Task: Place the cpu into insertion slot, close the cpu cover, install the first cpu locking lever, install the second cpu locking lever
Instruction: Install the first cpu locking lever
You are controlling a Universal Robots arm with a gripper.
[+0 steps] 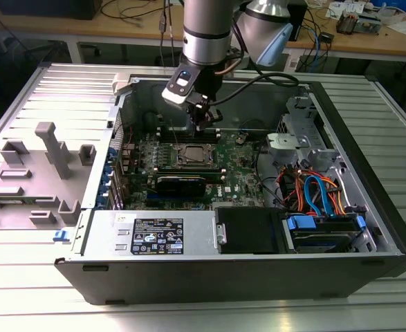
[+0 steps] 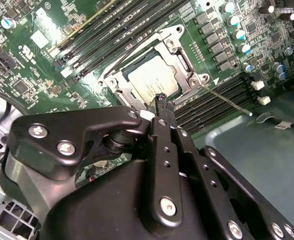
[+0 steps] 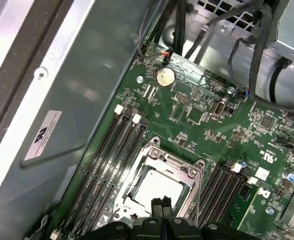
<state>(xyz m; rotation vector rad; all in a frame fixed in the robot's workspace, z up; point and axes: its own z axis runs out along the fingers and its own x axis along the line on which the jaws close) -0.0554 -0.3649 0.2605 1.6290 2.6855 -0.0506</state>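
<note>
— Whereabouts of the cpu (image 2: 153,81)?

— Seated flat in the insertion slot (image 2: 136,62) on the green board (image 1: 247,176), dull silver top facing up. All inside the open computer case (image 1: 189,280), itself lying on the ribbed metal table (image 1: 189,315).

— And the cpu cover (image 2: 182,57)?

— Down over the chip, framing it through the square window. Same in both wrist views.

— Any locking lever in sight?

— One thin metal rod (image 2: 227,100) in the second wrist view, slanting out from a corner of the cover across the black memory slots (image 2: 207,107), its tip well clear of the frame. Not latched.

— State of the gripper (image 2: 161,100)?

— Clenched, fingertips (image 3: 157,202) pressed together with barely a seam between them in the first wrist view, and grasping nothing visible. Poised a little above the cover, with the arm reaching down into the case in the exterior view.

— Anything else nearby?

— A coin battery (image 3: 165,76) on the board, beyond the memory slots. A bundle of blue and orange cables (image 1: 313,194) toward the exterior view's right. Grey plastic holders (image 1: 50,149) on the table at the exterior view's left, well apart from the chip.
</note>
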